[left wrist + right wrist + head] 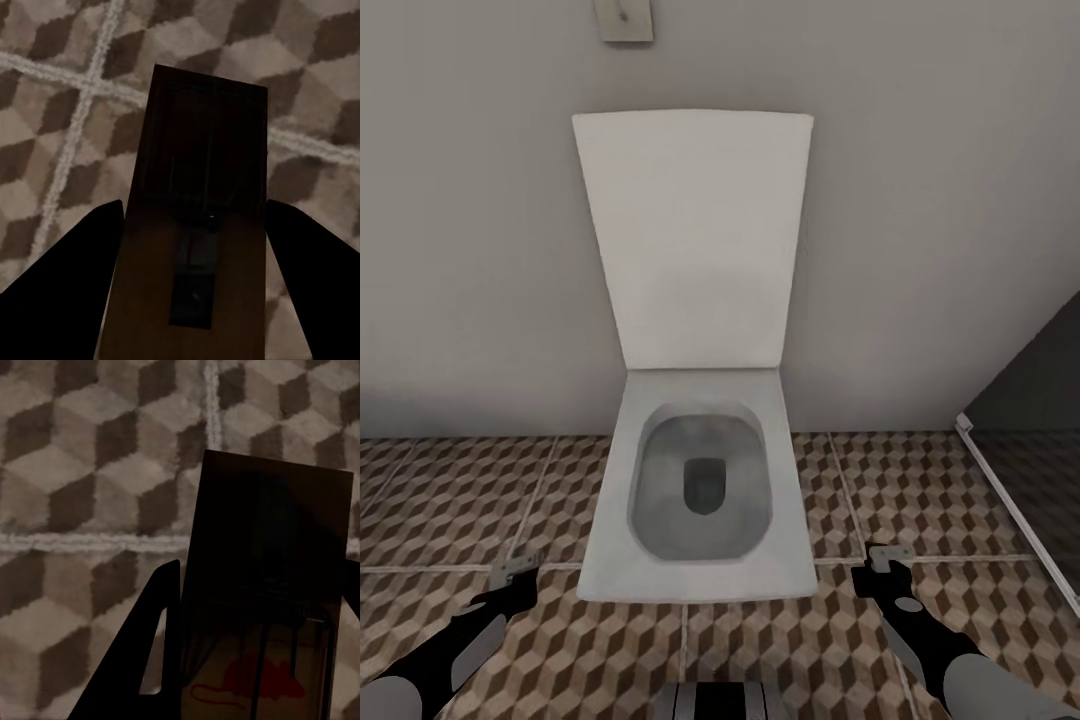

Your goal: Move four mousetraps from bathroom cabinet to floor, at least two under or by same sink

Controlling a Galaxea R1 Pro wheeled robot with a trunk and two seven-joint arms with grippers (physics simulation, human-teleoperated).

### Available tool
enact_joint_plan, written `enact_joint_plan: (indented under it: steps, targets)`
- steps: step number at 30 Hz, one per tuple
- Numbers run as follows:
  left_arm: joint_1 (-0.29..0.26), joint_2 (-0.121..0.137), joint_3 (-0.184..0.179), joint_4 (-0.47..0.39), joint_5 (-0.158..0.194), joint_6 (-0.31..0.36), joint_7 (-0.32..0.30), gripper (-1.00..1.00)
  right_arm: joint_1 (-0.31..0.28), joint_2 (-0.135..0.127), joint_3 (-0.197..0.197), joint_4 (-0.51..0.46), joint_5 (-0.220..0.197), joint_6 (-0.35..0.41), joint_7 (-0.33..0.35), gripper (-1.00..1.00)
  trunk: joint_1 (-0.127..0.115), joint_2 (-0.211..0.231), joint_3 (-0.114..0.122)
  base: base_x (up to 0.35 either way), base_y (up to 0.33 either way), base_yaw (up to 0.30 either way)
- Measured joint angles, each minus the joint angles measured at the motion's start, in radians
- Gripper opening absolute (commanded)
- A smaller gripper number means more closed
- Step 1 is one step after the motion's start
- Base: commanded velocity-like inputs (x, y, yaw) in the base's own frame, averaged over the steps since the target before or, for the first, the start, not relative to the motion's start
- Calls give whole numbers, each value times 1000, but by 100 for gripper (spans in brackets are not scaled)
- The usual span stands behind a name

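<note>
A white toilet is faced, w/ its lid up against a plain grey wall. It is boxy, smooth and hard, w/ a grey rounded-square bowl. A small plate is fixed on the wall above the toilet.

Step in hand, as judged: 2 mousetraps are being carried to a spot by the sink, which is yet to be found. One mousetrap is held in the left pincer, low and left of the toilet's front. The dark fingers are pressed on both long sides of it. The other mousetrap is held in the right pincer, low and right of the toilet's front, gripped the same way.

Each trap is a flat brown wood board, long and thin, w/ thin metal wire on top. A red mouse mark is seen on the right one; a small red patch on the left one.

The bathroom floor is laid around the toilet in big square tiles w/ a brown, beige and white cube print and pale grout lines. A dark panel w/ a white edge is set right of the toilet.

Next move, prob.: the base is to be turned away from the toilet till the sink is found, then the traps are to be lowered flat onto the tiles next to it.
</note>
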Motion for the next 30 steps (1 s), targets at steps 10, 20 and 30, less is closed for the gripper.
enact_joint_plan:
  steps: [10, 20, 30]
  targets:
    - [0, 5, -1, -84, 2, 3, -6, -100, 0, 0, 0, -65, 1, 1, 1, -100, 0, 0, 0, 0, 0, 0]
    - [0, 9, 1, -198, -28, 10, -5, -100, 0, 1, -1, -168, -1, 3, 2, -100, 0, 0, 0, 0, 0, 0]
    - [0, 10, 3, -201, -35, 10, -3, -100, 0, 2, 0, -171, 0, 3, 2, -100, 0, 0, 0, 0, 0, 0]
